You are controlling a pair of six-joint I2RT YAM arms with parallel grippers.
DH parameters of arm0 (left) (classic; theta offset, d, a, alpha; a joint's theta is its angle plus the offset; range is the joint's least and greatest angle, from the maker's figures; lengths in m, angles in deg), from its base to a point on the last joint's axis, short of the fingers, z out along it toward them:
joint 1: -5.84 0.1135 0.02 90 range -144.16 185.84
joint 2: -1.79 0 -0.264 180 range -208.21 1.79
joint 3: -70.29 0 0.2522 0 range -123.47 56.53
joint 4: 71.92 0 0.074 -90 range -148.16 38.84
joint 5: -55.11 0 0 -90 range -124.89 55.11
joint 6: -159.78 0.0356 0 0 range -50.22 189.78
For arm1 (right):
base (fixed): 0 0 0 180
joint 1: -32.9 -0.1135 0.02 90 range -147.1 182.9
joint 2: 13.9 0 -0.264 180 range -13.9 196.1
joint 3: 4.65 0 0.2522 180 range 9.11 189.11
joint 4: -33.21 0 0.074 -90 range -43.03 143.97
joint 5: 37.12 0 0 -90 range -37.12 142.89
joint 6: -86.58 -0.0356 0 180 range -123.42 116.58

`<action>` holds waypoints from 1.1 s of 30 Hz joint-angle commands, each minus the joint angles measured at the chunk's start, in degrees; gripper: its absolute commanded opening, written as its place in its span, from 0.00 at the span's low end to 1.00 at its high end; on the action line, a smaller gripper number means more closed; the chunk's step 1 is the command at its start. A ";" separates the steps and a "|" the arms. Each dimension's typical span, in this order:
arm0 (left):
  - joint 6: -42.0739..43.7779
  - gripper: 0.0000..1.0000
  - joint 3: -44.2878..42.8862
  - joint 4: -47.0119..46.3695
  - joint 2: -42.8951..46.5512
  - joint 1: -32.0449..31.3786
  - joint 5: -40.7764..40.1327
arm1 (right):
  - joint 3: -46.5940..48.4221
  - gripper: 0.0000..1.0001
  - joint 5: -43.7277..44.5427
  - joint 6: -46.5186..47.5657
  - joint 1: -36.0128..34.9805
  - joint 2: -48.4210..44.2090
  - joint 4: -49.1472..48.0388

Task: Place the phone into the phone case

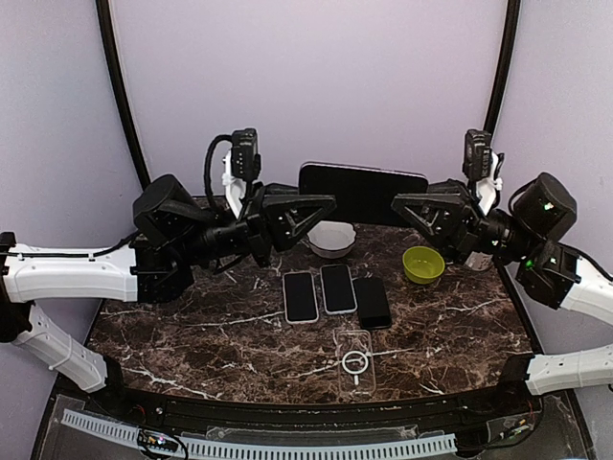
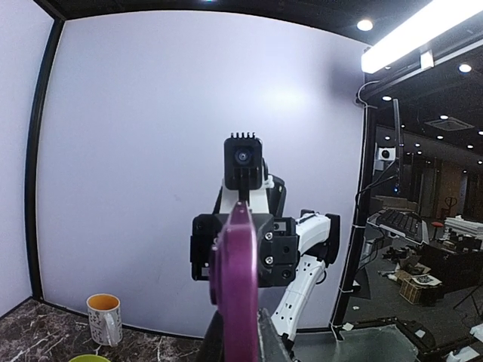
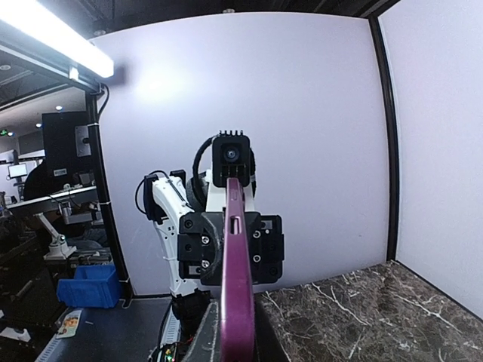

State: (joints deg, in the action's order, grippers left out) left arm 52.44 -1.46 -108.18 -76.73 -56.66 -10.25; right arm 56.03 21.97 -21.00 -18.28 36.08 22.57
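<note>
Purple phone (image 2: pixel 235 279), both jaws clamped, clear case (image 1: pixel 354 362)

- Top view: high, from the near side, looking down on the table (image 1: pixel 192 326);
- Left wrist: level, close on the right arm (image 2: pixel 281 249), frame centre;
- Right wrist: level, close on the left arm (image 3: pixel 266 249); both share the edge-on phone (image 3: pixel 235 317), lower centre.

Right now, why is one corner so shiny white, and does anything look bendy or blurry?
Left wrist view: the ceiling light strip blows out white at top right, and the wall post bows, a lens effect. Right wrist view: similar glare top left, and the purple phone, close to the lens, looks soft. Top view: even light; the clear phone case barely shows on the marble table.
</note>
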 commanded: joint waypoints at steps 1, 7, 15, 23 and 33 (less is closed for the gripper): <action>-0.49 0.00 -0.13 2.30 2.45 -0.17 -1.72 | 5.75 0.58 5.64 7.53 0.31 -0.10 15.16; -0.15 0.00 -4.07 25.33 6.30 0.18 -20.69 | 15.41 0.98 34.82 25.44 0.27 1.37 47.85; -5.31 0.00 -18.66 53.22 1.37 0.33 -31.20 | 17.92 0.98 43.67 44.46 -10.94 9.16 39.79; -5.75 0.00 -21.62 57.47 -0.06 0.36 -30.23 | 18.41 0.98 54.20 50.01 -13.55 18.64 26.99; -4.58 0.00 -23.19 58.44 -1.90 0.35 -28.76 | 21.83 0.99 48.43 49.41 -13.59 22.51 29.53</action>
State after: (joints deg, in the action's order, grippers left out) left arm 47.47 -21.03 -47.16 -79.31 -56.20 -40.19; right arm 75.00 73.75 28.24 -31.78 56.89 53.32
